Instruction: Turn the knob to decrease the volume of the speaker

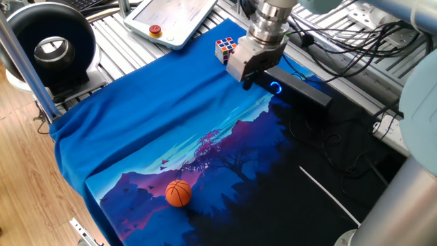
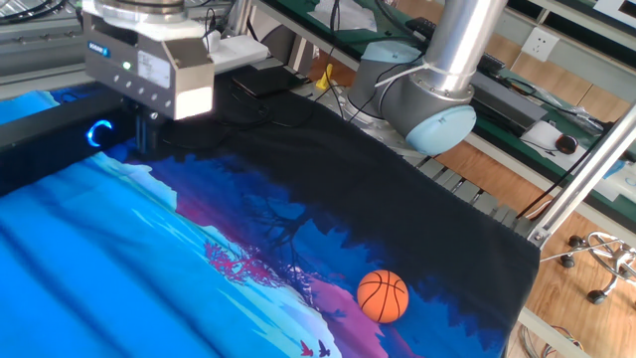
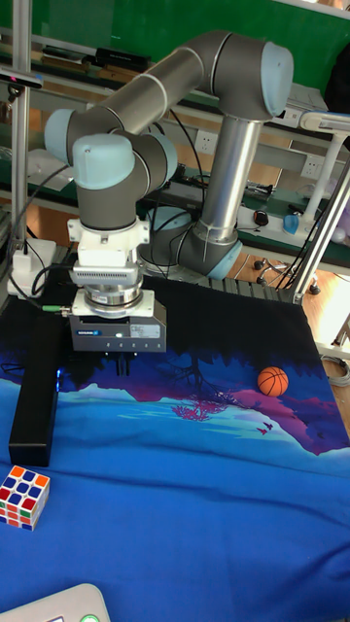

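Tool (image 2: 146,132), grip nearly closed, hangs just in front of the glowing knob (image 2: 99,132) on the speaker (image 1: 300,87), so turning apparently remains to be finished.

The speaker (image 1: 300,87) lies along the worktop's (image 1: 171,123) far edge, puzzle cube (image 1: 227,49) just beyond its end. The hand (image 1: 247,80) hangs beside the knob (image 1: 275,87); the ball (image 1: 179,193) sits well apart, near the front.
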Tool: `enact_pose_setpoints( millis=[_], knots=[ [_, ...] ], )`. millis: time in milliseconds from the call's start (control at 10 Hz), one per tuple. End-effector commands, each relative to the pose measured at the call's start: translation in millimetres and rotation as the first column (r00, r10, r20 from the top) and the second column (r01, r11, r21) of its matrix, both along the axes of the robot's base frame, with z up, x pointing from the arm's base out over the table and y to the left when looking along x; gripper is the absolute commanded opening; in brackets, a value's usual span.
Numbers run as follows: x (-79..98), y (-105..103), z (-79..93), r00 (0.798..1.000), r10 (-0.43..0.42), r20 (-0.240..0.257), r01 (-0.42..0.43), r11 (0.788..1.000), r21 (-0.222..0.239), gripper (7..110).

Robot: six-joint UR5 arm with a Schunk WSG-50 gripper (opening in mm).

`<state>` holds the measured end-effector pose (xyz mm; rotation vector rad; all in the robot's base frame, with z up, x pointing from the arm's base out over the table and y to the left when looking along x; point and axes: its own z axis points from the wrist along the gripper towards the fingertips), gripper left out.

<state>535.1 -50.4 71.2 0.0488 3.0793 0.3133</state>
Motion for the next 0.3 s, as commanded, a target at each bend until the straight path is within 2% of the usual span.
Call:
enact_pose_setpoints(
  millis=[0, 200],
  knots=[
    [12.7, 5.9, -1.5, 0.999, -0.037, 0.022, 0.037, 0.999, 0.022, 7],
    [16.9, 13.8, -2.2, 0.999, -0.030, 0.026, 0.028, 0.998, 0.051, 7]
  ],
)
